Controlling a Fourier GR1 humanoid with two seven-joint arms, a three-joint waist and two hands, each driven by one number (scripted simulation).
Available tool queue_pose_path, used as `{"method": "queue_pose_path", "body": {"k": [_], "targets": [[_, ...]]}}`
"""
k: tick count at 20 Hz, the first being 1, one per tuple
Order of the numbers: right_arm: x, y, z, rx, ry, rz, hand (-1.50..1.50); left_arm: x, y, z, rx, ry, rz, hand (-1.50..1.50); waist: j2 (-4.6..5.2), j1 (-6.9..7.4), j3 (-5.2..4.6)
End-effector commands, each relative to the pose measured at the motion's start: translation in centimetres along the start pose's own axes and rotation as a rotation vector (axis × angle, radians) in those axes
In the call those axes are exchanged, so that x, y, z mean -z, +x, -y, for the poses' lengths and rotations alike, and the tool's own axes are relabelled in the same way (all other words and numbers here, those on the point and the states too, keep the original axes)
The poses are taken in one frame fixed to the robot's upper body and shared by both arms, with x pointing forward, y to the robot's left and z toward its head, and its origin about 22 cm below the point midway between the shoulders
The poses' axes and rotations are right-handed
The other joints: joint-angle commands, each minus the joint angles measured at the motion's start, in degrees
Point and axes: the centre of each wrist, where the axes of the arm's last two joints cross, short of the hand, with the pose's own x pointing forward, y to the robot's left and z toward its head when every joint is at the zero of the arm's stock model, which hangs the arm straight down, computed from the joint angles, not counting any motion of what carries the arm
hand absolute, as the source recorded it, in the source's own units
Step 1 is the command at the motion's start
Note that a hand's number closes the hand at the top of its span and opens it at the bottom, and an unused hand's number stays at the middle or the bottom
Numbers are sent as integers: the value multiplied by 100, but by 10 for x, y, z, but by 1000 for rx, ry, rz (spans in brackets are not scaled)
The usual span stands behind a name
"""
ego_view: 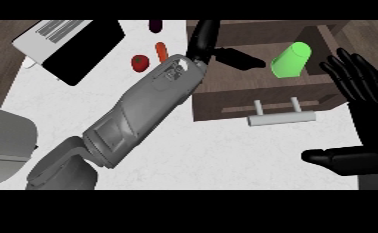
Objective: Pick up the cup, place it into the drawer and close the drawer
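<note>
A bright green cup lies tilted inside the open wooden drawer, toward its right side. My left hand reaches over the drawer's left part on a long grey forearm; its fingers are spread, hold nothing, and stop a little short of the cup. At the view's right edge my right hand rests open with fingers up, beside the drawer's right wall and clear of the cup. The drawer's front panel carries a pale bar handle facing me.
On the white counter left of the drawer lie a red round vegetable, an orange carrot and a dark purple item. A black and white appliance sits at the far left. A grey object stands at the left edge.
</note>
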Motion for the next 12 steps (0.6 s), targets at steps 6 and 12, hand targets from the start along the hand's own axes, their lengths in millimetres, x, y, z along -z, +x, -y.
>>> {"method": "queue_pose_path", "body": {"k": [6,12], "targets": [[-6,26,-3,-161,195,-31,150,5,24,6,-119,24,61,-150,-81,295,-7],[-11,36,-5,-306,230,-105,150,11,27,-33,-172,85,30,-150,-126,520,-12]]}}
